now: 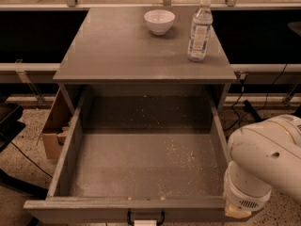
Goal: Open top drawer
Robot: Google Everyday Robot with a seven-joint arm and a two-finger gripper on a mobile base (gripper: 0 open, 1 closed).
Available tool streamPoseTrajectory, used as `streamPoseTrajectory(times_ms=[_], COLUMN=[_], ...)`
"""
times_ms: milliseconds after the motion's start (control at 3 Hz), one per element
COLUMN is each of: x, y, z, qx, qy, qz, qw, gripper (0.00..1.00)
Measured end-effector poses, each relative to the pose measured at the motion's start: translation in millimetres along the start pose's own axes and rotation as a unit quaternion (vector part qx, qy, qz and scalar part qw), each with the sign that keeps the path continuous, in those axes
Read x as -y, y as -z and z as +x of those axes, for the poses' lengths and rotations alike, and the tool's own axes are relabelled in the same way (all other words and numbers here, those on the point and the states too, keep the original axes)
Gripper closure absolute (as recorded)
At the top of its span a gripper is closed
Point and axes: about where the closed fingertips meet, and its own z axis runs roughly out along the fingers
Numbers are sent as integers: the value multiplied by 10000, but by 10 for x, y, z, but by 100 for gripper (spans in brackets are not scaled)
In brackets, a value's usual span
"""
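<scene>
Starting at your left, a cardboard box [52, 128] sits on the floor just beside the drawer's left wall. Something pale lies in it, but you cannot make out what.

The drawer [66, 161] stands pulled well out from under the desk [141, 55], its whole floor open to view from back wall to front rim. Judged from that, your task looks as good as done: the drawer is open, and I see little travel left to gain. What may remain is only to draw the arm clear.

Inside the drawer there is nothing but crumbs, scattered mostly toward the back and right of the middle, with a few along the front edge. At the bottom edge of the view, the handle [145, 218] with its white tag shows in the middle of the drawer front, and no hand shows on it.

On the desk, near the back, a white bowl [159, 21] stands upright, and nothing shows in it. To its right, apart from it, a clear bottle [199, 29] stands upright with its cap on, near the desk's right edge.

At the far right, low, the arm [265, 168] shows as a white bulk just beside the drawer's front right corner. The hand is out of sight there, so you cannot tell whether it is spread, pressed together or pinching anything.
</scene>
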Motion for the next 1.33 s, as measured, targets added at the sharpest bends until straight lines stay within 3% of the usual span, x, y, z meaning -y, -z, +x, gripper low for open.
streamPoseTrajectory(times_ms=[333,667,1333], x=[0,0,648], y=[0,0,921], z=[0,0,442], qx=[0,0,144], qy=[0,0,17], qz=[0,0,404], qw=[10000,10000,9991], gripper=[28,4,0])
